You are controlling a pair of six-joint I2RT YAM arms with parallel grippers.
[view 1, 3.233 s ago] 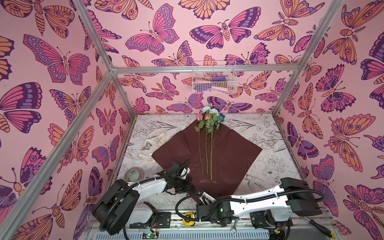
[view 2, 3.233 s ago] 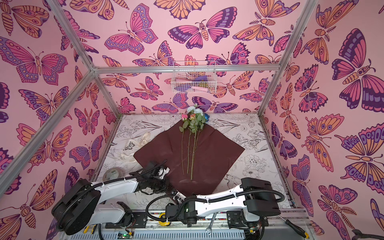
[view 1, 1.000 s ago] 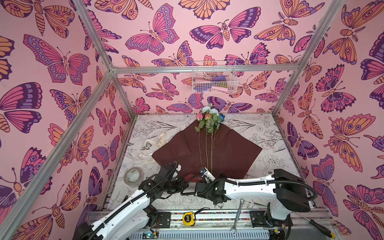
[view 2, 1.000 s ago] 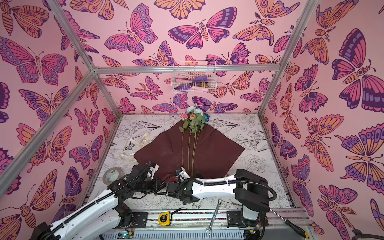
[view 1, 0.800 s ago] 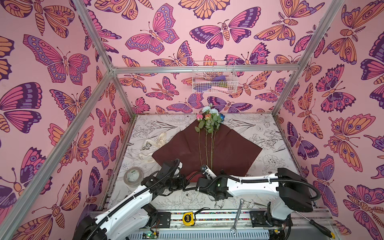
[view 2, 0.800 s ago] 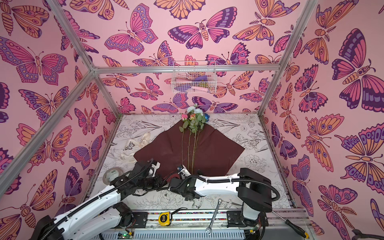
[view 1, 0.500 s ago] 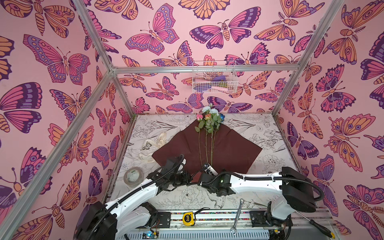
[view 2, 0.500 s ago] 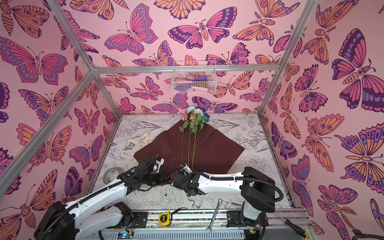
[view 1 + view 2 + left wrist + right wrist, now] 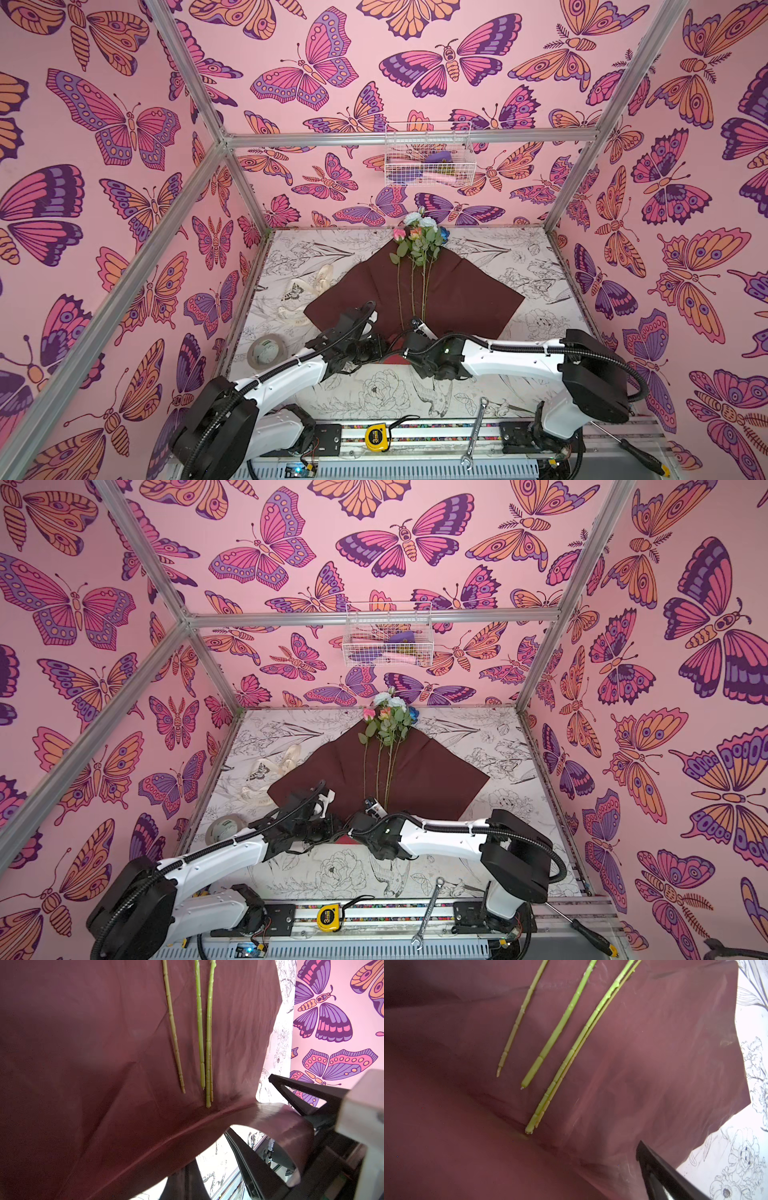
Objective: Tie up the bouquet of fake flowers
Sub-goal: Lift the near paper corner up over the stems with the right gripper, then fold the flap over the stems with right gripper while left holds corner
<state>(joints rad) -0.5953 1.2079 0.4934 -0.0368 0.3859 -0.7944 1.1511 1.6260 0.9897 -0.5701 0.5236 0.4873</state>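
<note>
Near rail, 6 o'clock: tape measure (image 9: 377,437), with a wrench (image 9: 475,432) beside it. Screwdriver (image 9: 636,451) is at the 4 o'clock corner.

Next in, both arms meet over the near corner of the dark red wrapping paper (image 9: 457,291), which lies as a diamond mid-tabletop (image 9: 374,395).
- Left end effector (image 9: 382,347): pressed together, pinching the paper's near edge. That edge is lifted off the tabletop, with a crease just short of the stem ends.
- Right end effector (image 9: 409,340): spread wide, gripping nothing. In the left wrist view the curled paper corner sits in the gap between its fingers (image 9: 295,1093). Can't tell if it touches.

Fake flowers (image 9: 419,249) lie flat on the paper along the 6–12 line.
- Green stem ends rest on the paper just beyond both end effectors, clear of them.
- Two stems lie side by side, touching; the others are slightly apart.
- Pink, peach, white and blue heads hang past the paper's far corner at 12 o'clock, near the back wall.

Tape roll (image 9: 267,351) is at 8 o'clock. Cream ribbon (image 9: 309,286) is at 10 o'clock, just beside the paper's left corner.

Wire basket (image 9: 428,156) hangs on the back wall above the heads.
</note>
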